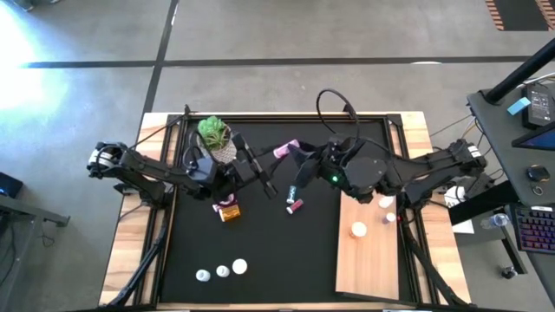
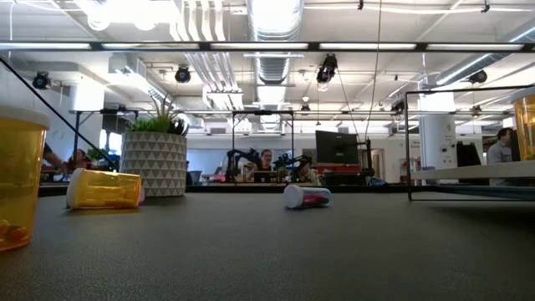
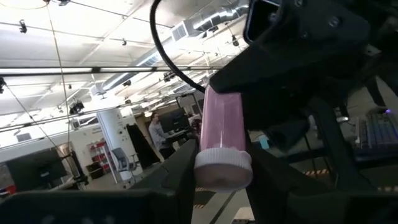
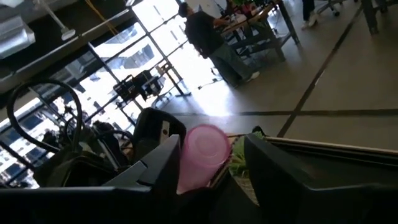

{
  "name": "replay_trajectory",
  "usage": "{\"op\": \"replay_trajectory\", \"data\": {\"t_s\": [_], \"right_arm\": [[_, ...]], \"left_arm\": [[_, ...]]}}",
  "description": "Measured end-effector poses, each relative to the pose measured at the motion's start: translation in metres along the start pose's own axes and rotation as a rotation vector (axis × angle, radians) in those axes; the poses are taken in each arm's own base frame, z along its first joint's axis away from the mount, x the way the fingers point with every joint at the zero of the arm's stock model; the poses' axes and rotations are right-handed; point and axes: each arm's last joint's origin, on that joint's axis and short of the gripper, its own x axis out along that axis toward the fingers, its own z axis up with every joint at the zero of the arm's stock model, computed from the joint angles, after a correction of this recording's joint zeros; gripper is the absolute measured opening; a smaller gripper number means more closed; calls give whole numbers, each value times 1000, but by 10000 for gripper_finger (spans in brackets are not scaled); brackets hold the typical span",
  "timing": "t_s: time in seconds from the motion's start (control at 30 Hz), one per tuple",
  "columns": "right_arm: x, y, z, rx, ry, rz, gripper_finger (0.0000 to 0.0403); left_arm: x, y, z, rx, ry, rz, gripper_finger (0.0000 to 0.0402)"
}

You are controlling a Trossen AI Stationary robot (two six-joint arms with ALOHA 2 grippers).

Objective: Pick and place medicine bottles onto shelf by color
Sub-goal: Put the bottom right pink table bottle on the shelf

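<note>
1. The high view alone shows the whole layout: both arms meet above the far middle of the black mat (image 1: 260, 251), with a pink bottle (image 1: 286, 149) held in the air between the left gripper (image 1: 276, 154) and the right gripper (image 1: 303, 156).
2. The left wrist view shows what the overhead cannot: the left fingers (image 3: 180, 171) are closed on the pink bottle (image 3: 222, 146) near its white cap, cap end toward the camera.
3. The right wrist view shows the same bottle's (image 4: 200, 155) base end between the right fingers (image 4: 163, 163), which stand slightly apart around it; whether they touch it I cannot tell.
4. The high view shows the shelf (image 1: 368, 251) at the mat's right, with three bottles on its far half, and three white-capped bottles (image 1: 222, 271) in a row near the front edge.
5. The low view shows neither gripper; it shows an amber bottle (image 2: 104, 189) lying beside the potted plant (image 2: 154, 159), a pink bottle (image 2: 307, 196) lying mid-mat, and another amber bottle (image 2: 18, 176) upright close to the camera.
</note>
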Motion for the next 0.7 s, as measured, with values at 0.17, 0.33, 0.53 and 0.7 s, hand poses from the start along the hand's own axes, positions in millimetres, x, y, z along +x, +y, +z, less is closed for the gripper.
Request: {"op": "replay_trajectory", "data": {"t_s": [0.17,0.33,0.53,0.7], "right_arm": [[-10,-6,14,-15,4,-14,224],[-18,-13,25,-59,52,10,271],[-23,-29,20,-107,228,-9,291],[-28,-49,3,-135,433,-122,286]], "left_arm": [[-4,-10,-8,38,96,-50,97],[-13,-23,-32,-62,324,-147,97],[-41,-33,-73,-211,786,-256,97],[-69,-33,-92,-420,1217,-387,98]]}}
